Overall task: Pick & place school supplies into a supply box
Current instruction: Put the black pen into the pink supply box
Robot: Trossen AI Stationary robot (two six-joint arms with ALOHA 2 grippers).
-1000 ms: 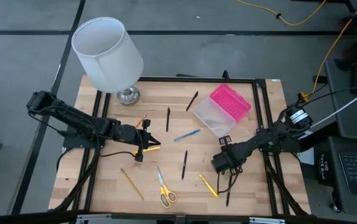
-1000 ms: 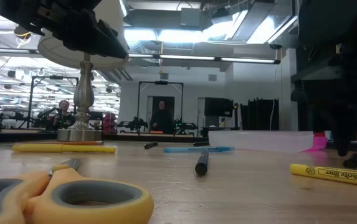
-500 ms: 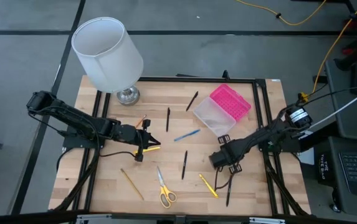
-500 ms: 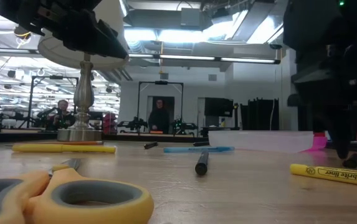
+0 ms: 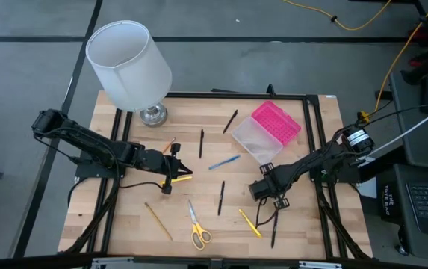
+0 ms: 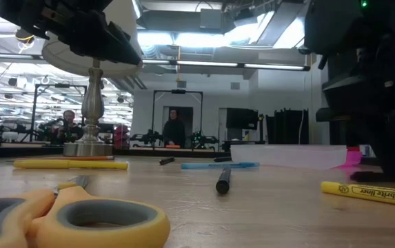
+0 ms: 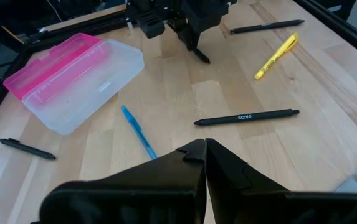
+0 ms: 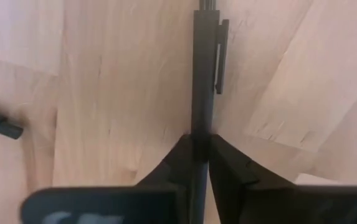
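My right gripper (image 8: 200, 146) is down at the table's near right, shut on a black pen (image 8: 202, 74). My left gripper (image 7: 204, 146) hangs shut above the table's left middle (image 5: 178, 173), touching nothing. The supply box (image 5: 262, 134) lies open at the far right, its pink lid (image 7: 53, 59) beside the clear base. Loose supplies lie flat on the wood: a yellow highlighter (image 5: 249, 222), another black pen (image 7: 247, 117), a blue pen (image 7: 138, 130), and yellow-handled scissors (image 5: 196, 228) near the front edge. My right gripper pinches the black pen's barrel (image 8: 200, 121) between its two fingers, just short of the clip (image 8: 219, 56). The fingers come down from above, one on each side of the pen. The pen runs on past the fingertips, close along the wood; whether it rests there I cannot tell.
A white-shaded lamp (image 5: 129, 63) stands at the far left corner. More black pens (image 5: 201, 143) lie near the far middle, and a yellow marker (image 6: 69, 164) lies below my left gripper. A tan pencil (image 5: 157, 221) lies at the near left.
My right gripper has barely moved. In the low view the gap that showed between its fingers is gone, so it has shut. My left gripper has kept still.
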